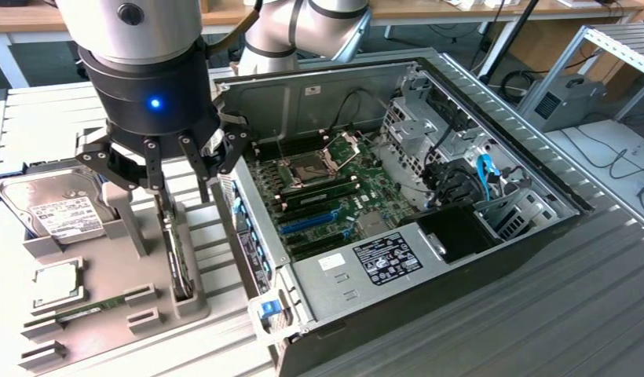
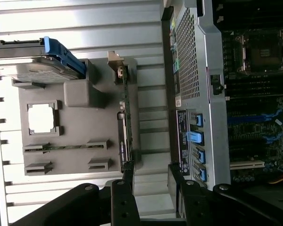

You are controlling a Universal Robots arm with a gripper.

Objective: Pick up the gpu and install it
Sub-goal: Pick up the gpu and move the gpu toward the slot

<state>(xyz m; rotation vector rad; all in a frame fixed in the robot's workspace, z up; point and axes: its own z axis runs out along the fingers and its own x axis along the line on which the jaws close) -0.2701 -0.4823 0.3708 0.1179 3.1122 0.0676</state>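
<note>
Black fingers point(image 2: 124, 197) of the claw point(image 1: 175, 184) hang spread apart and hold nothing, poised over the grey parts holder point(image 1: 144, 314) on the ribbed bench point(image 1: 532, 330). Below them the gpu point(image 1: 177, 255) stands on edge in its slot, bracket end away from the claw in the wrist view and untouched. The claw is above the card's near end, not its middle. From the wrist camera the card's top edge seems to line up with one finger more than with the gap, though I can't be sure from that angle. If so, that's my worry: a finger could land on the board's edge, or the claw could catch only the tip, so the card tilts or jams in its slot as it lifts. The open computer case point(image 1: 301, 302) sits just beside the holder on the exterior view's right, and an outer finger could clip its wall. On the other side the hard drive point(image 1: 60, 210) stands near, with the RAM stick point(image 1: 92, 308) and the processor point(image 1: 56, 283) further along the holder.
</note>
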